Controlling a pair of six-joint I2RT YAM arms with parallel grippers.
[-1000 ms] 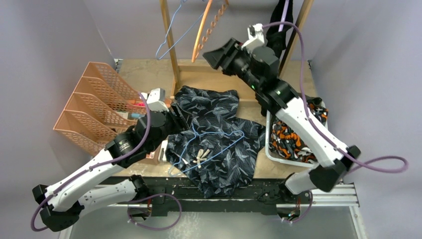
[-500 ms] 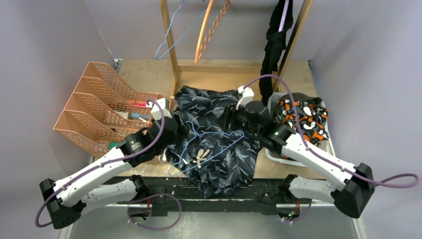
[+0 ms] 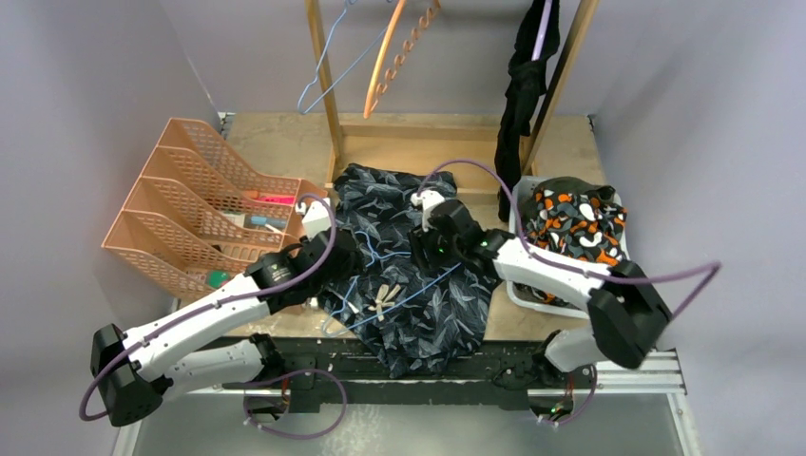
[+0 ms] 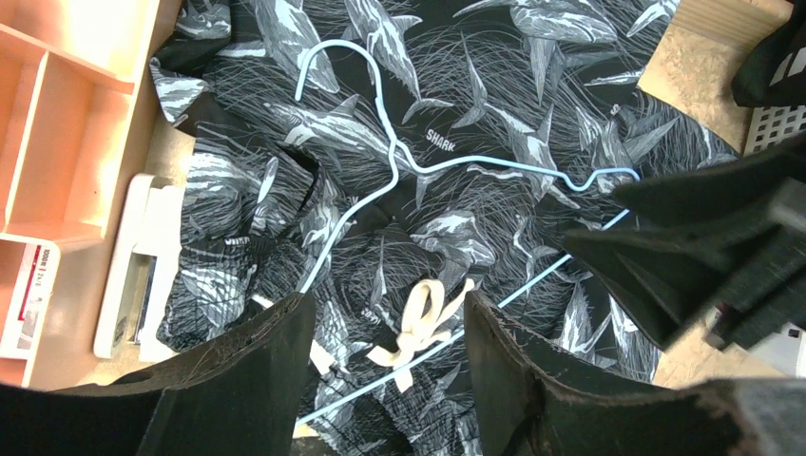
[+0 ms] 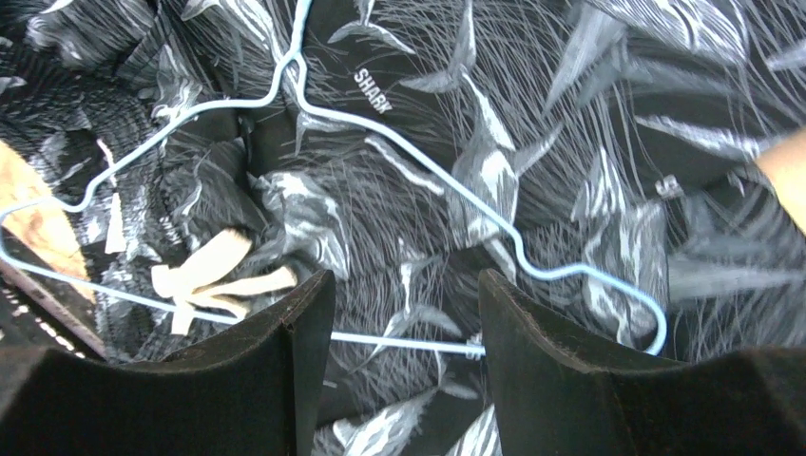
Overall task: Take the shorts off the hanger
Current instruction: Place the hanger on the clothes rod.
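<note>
The left arm [image 3: 195, 318] and right arm [image 3: 556, 271] each consist of white link shells joined by black joint housings, with a purple cable [image 3: 665, 277] routed externally in loops, and two broad matte-black fingers [image 4: 238, 380] with rough, frayed edges.

Dark grey-blue shark-print shorts [image 3: 418, 313] spread mid-table, light blue wire hanger [image 3: 378, 255] lying on top. Left pincer [image 3: 350, 255] and right pincer [image 3: 419, 249] over shorts, flanking hanger hook.
</note>
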